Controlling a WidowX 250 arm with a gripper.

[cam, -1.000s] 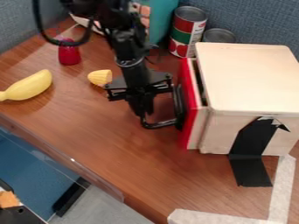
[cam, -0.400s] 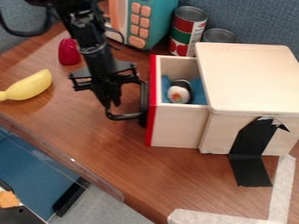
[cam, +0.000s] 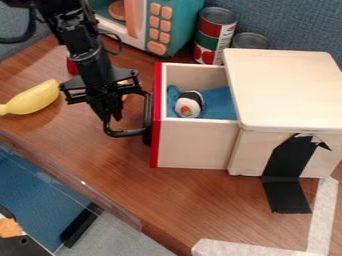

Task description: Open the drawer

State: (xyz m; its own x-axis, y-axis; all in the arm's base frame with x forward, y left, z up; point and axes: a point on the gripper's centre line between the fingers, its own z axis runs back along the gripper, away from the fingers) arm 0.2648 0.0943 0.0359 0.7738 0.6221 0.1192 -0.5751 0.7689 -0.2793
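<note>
My gripper (cam: 112, 116) is at the black handle (cam: 125, 133); how far open it is, or whether it grips anything, I cannot tell; the drawer (cam: 194, 144) stands out of its wooden box (cam: 284, 90), sushi roll (cam: 188, 106) inside.

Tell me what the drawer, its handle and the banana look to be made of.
Drawer: likely wood, pale and matte, with its front apparently painted red. Handle: black and smooth with a slight shine, so metal or plastic. Banana: probably toy plastic, given its smooth, even yellow skin.
</note>
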